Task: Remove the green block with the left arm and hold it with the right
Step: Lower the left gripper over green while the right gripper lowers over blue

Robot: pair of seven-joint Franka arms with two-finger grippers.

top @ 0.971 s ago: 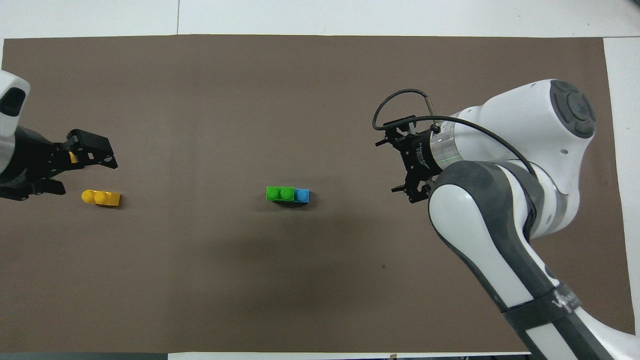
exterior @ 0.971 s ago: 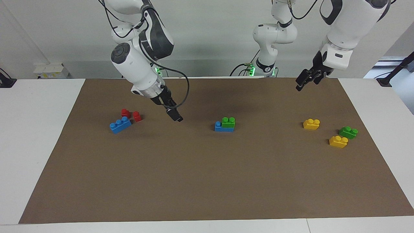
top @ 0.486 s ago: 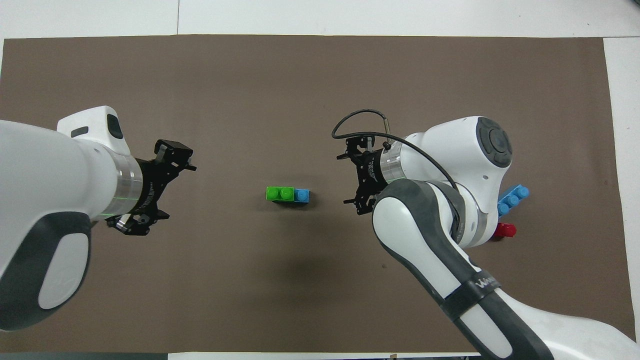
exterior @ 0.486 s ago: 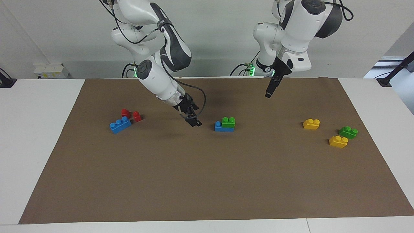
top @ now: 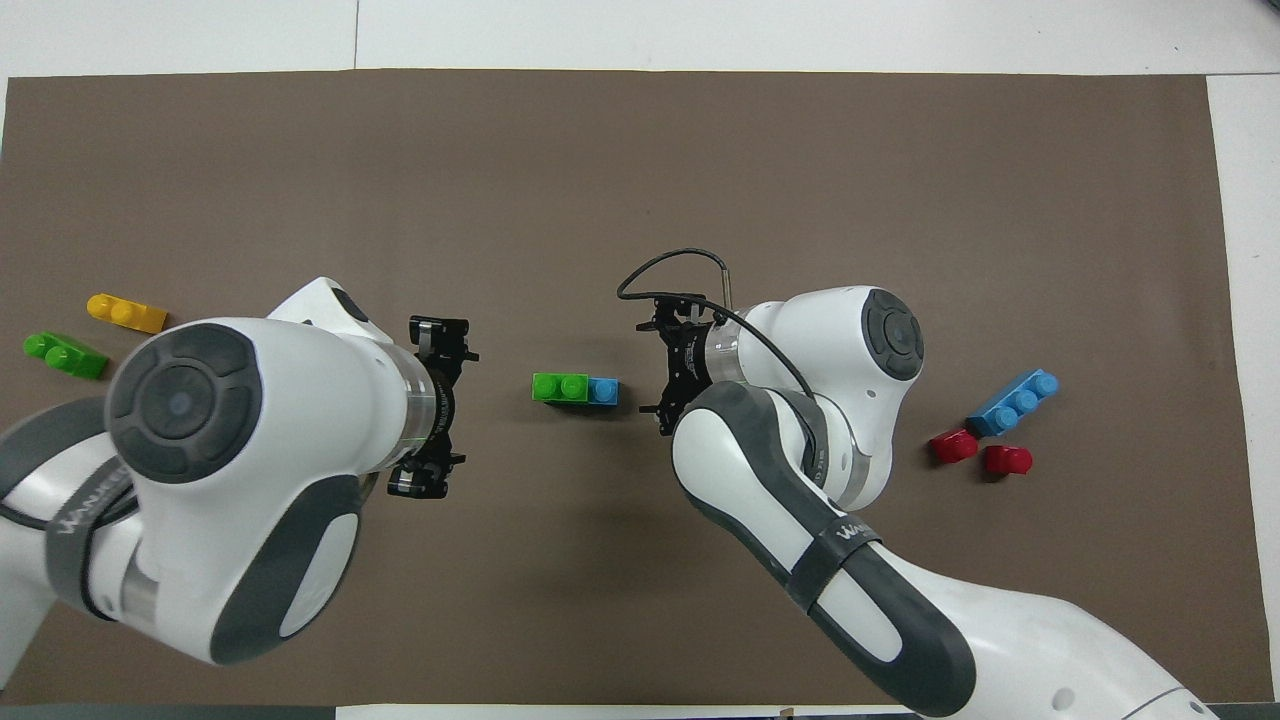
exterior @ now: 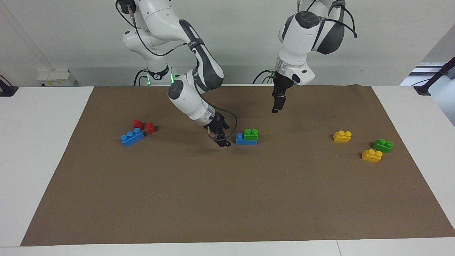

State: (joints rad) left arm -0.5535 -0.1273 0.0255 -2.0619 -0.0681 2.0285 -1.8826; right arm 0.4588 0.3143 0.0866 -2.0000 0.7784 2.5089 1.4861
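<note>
Facing view is showing the small bright green two-stud plastic block [exterior: 251,134] sitting on top of a blue plastic brick [exterior: 246,141] in the middle of the brown paper mat [exterior: 227,199]. The right arm's black two-finger gripper [exterior: 224,142] is hanging low just beside this blue brick, toward the right arm's end of the table, not touching it, and I cannot tell how wide its fingers are standing. The left arm's black two-finger gripper [exterior: 277,105] is hovering high, pointing down, over the mat near the same blue brick; its finger gap I cannot tell either.
</note>
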